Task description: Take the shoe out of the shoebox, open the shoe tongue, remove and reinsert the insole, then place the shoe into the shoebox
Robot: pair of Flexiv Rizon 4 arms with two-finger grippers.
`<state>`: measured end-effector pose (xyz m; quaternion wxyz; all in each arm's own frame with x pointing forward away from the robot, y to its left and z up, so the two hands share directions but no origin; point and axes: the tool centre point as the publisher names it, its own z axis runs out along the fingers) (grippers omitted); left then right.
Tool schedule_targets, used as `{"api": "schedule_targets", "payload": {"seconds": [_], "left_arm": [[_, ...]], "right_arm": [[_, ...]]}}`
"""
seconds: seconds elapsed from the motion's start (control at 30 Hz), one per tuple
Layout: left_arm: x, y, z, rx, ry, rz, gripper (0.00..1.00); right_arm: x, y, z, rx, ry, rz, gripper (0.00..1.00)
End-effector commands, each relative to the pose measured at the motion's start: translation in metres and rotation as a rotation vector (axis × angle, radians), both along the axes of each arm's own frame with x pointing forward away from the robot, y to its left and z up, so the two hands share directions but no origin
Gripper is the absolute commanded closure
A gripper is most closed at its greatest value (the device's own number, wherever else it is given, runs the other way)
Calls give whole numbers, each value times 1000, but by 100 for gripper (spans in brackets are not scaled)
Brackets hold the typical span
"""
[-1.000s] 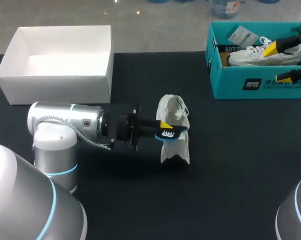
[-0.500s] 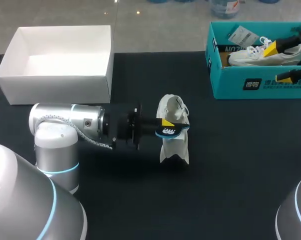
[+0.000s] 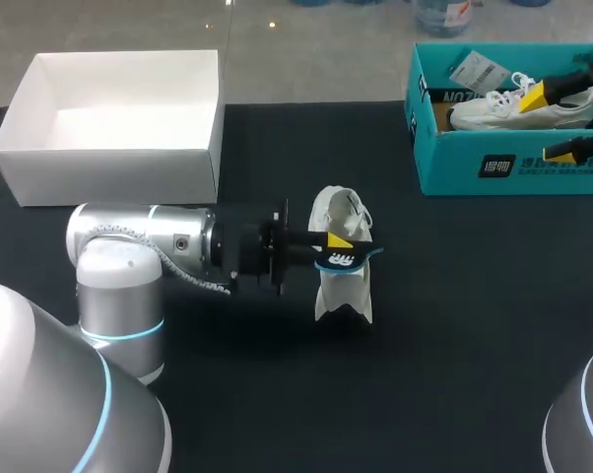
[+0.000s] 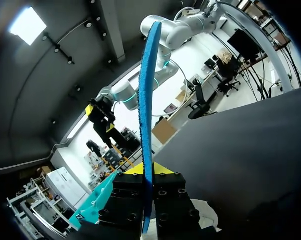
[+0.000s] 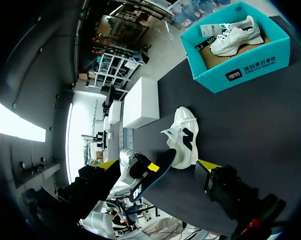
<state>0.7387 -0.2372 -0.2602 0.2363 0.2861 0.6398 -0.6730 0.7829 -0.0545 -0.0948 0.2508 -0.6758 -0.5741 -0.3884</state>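
Insole (image 4: 147, 100), thin and blue, stands edge-on in left gripper (image 4: 146, 170).

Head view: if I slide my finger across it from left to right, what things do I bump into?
White box → white shoe standing on the black table, with the blue insole pinched in the left claw → teal shoebox.

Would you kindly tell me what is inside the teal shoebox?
A white shoe and a paper tag lie in the teal shoebox; the floor beneath the shoe is covered.
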Motion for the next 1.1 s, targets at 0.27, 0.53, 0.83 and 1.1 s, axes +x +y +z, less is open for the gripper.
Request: {"api": "schedule_targets", "payload": {"seconds": [0.27,0.53,0.83,1.1], "left_arm": [[9,8,-23,41,14,52,100],[4,4,-15,22,44,49,100],[-10,-7,7,-41,31,-8,100],[-6,-29,-4,-45,26,-35,100]], "right_arm": [[0,1,0,-3,2,-2,0],[0,1,0,-3,2,-2,0],[0,1,0,-3,2,-2,0],[0,1,0,-3,2,-2,0]]}}
